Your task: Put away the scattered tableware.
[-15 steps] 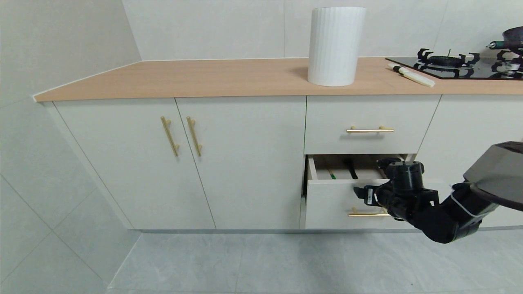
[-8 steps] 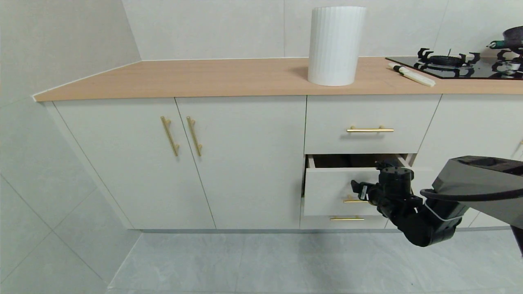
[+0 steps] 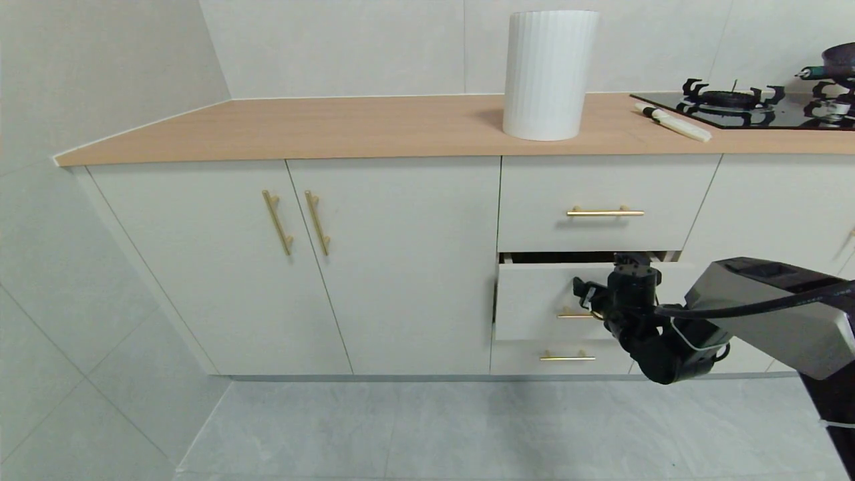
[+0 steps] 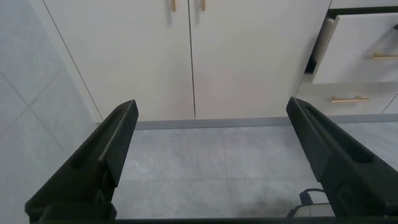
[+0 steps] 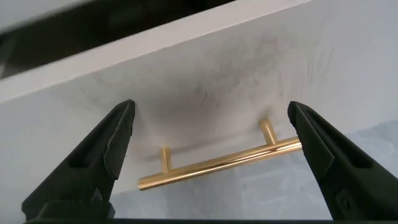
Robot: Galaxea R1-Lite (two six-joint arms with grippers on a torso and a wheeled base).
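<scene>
The middle drawer (image 3: 534, 300) is pushed in nearly flush, with a thin dark gap left along its top edge. My right gripper (image 3: 584, 298) is up against the drawer front just above the gold handle (image 3: 573, 315). In the right wrist view my right gripper (image 5: 209, 111) is open, its fingers spread either side of the white front, with the handle (image 5: 221, 163) between them. A white utensil (image 3: 671, 123) lies on the wooden counter (image 3: 334, 127) beside the stove. My left gripper (image 4: 211, 106) hangs open and empty over the floor, facing the cabinet doors.
A tall white ribbed cylinder (image 3: 548, 73) stands on the counter above the drawers. A black gas hob (image 3: 748, 107) sits at the far right. A shut top drawer (image 3: 604, 200) and a bottom drawer (image 3: 566, 358) flank the middle one. The grey tiled floor (image 3: 401, 427) spreads in front.
The middle drawer has slid from well open to almost shut, hiding its contents. My right gripper has moved toward the cabinet with the drawer front.
</scene>
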